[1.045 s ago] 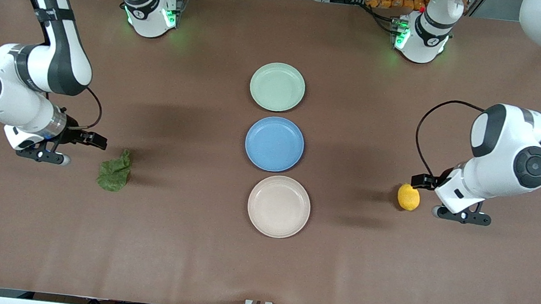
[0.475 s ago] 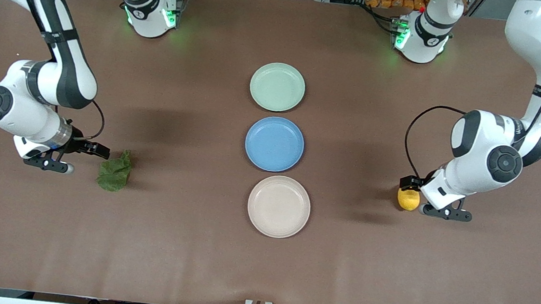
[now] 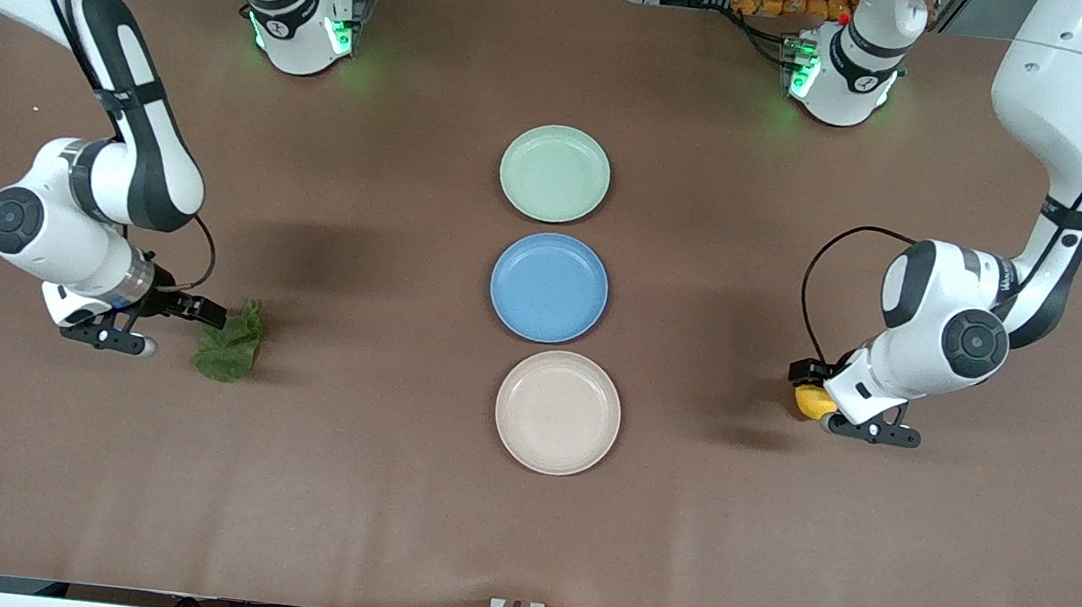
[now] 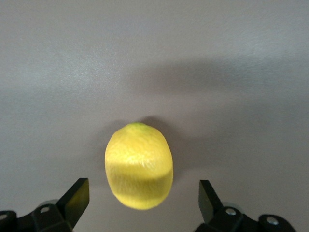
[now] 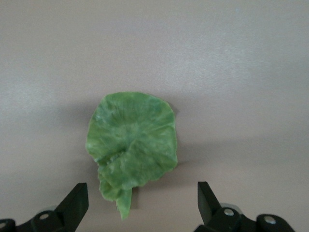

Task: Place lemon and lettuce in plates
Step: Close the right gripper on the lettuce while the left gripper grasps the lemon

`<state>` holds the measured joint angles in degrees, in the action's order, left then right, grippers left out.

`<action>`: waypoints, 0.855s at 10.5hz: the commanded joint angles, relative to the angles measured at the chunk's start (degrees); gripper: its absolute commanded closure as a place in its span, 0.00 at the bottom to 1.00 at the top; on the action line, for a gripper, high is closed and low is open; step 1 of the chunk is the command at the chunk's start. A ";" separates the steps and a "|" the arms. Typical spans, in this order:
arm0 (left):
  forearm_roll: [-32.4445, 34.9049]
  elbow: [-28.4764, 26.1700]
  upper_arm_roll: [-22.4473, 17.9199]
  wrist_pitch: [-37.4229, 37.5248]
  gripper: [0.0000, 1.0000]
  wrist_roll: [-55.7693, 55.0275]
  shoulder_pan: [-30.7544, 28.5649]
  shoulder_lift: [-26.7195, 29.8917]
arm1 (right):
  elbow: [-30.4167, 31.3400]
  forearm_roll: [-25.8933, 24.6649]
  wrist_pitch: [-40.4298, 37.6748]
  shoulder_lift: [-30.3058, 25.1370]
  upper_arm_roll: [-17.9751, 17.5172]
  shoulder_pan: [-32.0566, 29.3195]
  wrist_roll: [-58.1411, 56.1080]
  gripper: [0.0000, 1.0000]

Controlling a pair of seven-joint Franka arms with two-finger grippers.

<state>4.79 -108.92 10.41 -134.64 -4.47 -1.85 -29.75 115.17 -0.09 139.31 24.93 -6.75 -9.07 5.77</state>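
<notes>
The yellow lemon (image 3: 807, 402) (image 4: 139, 166) lies on the table toward the left arm's end, half covered by the left hand. My left gripper (image 3: 832, 409) (image 4: 143, 193) is open, and the lemon lies below its fingers, untouched. The green lettuce (image 3: 230, 346) (image 5: 131, 145) lies flat toward the right arm's end. My right gripper (image 3: 159, 326) (image 5: 142, 193) hangs open low beside it, the leaf's stem end below the fingertips. In the table's middle sit the plates, mint green (image 3: 555, 173) and beige (image 3: 558, 412), both bare.
A blue plate (image 3: 549, 287) sits between the two task plates, all three in one line down the table's middle. The brown table (image 3: 361, 486) stretches wide around them. The two arm bases stand at the table's edge farthest from the front camera.
Both arms have come down and inward. The left gripper has slid over the lemon, now partly covering it. The right gripper has closed in on the lettuce. Fingers stayed open.
</notes>
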 commanded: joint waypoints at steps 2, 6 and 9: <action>2.42 -0.06 0.04 -5.00 0.00 1.05 -0.61 -3.64 | -0.47 -0.26 5.78 4.85 -0.54 -0.34 0.20 0.00; 2.51 -0.06 0.04 -7.64 0.00 0.96 -0.52 -5.93 | -0.39 -0.17 7.55 6.35 -0.54 -0.25 0.29 0.00; 2.86 -0.06 -0.04 -8.27 0.00 1.05 -0.43 -6.29 | -0.13 -0.34 8.96 6.97 -0.28 1.93 4.32 0.00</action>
<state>6.05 -108.97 10.32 -142.15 -4.41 -2.09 -35.87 115.14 -0.09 147.53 31.37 -6.95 -8.52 7.22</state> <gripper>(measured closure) 0.000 0.000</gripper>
